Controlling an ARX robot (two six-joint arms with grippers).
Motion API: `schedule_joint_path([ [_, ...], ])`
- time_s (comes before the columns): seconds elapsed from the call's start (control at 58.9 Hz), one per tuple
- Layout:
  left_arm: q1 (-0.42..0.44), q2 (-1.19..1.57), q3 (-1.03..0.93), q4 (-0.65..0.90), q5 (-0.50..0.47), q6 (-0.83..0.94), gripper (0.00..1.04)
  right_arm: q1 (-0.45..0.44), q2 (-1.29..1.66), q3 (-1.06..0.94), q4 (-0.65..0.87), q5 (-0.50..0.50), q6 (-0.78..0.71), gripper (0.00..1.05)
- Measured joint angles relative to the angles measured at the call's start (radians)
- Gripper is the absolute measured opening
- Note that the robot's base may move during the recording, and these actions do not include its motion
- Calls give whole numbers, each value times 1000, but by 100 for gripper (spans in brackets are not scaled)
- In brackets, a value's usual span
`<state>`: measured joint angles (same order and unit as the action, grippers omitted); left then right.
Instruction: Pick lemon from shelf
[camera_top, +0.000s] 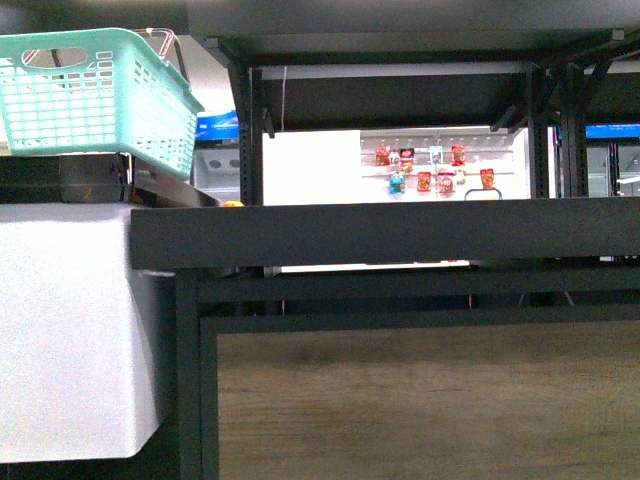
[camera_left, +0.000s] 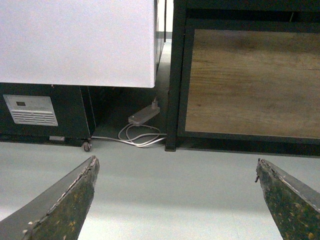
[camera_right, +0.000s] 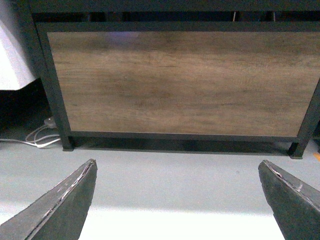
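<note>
The shelf (camera_top: 380, 232) was matt black metal, its lip smooth. The panel (camera_top: 420, 400) at 6 o'clock showed brown wood grain, matt. The basket (camera_top: 100, 100) at 10 o'clock was turquoise plastic lattice, slightly glossy. The cabinet (camera_top: 70, 330) at 8 o'clock looked white, smooth, matt. The floor (camera_left: 165, 185) was grey, smooth, faintly shiny. On the left pincer (camera_left: 176, 165) the fingers (camera_left: 65, 205) were dark, scuffed, flecked; the right pincer (camera_right: 176, 167) was dark, edge-scratched.
</note>
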<state>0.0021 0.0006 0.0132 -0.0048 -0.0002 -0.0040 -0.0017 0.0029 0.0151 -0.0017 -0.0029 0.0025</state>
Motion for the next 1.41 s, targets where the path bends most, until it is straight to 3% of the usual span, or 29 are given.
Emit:
schedule_joint_path([
  [1.408, 0, 0, 0, 0, 0, 0, 97, 0, 0, 0, 0, 0, 0, 97],
])
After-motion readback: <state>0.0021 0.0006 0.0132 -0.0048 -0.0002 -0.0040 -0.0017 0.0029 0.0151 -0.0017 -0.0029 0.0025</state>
